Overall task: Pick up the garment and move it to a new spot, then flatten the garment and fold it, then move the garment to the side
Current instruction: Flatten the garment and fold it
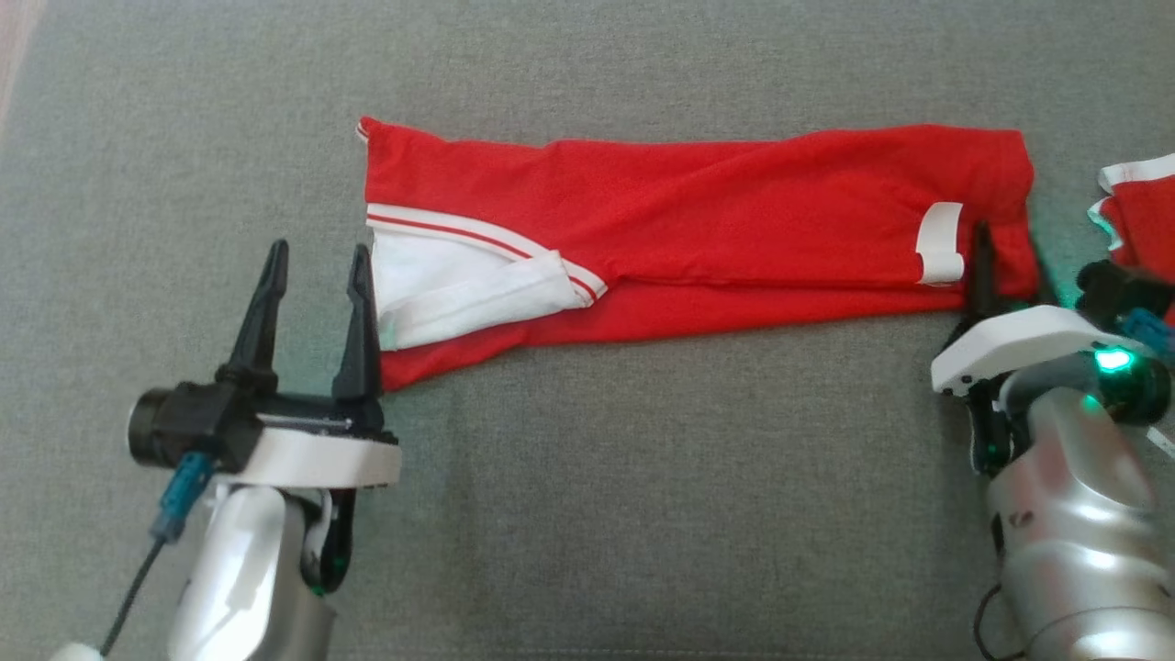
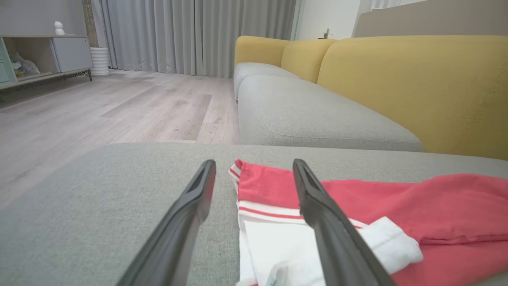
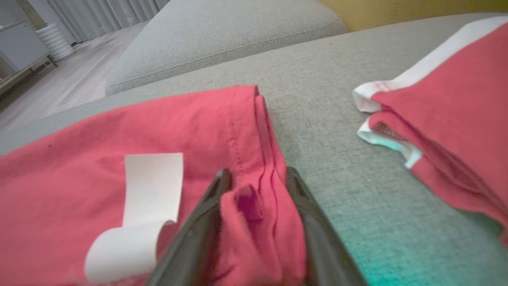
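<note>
I see the broad grey fabric cushion [image 1: 587, 514] with the red jersey-style garment [image 1: 698, 211] lying across its middle, folded into a long band, its white sleeve and striped collar at the left end. A plain red white-edged cloth [image 1: 1138, 216] lies just right of it. My left arm reaches in from the near left. The left gripper [image 1: 319, 250] points far, fingers spread wide and empty at the sleeve edge. The right gripper [image 3: 258, 174] pinches bunched hem at the near right corner, beside a white label [image 1: 941, 243].
</note>
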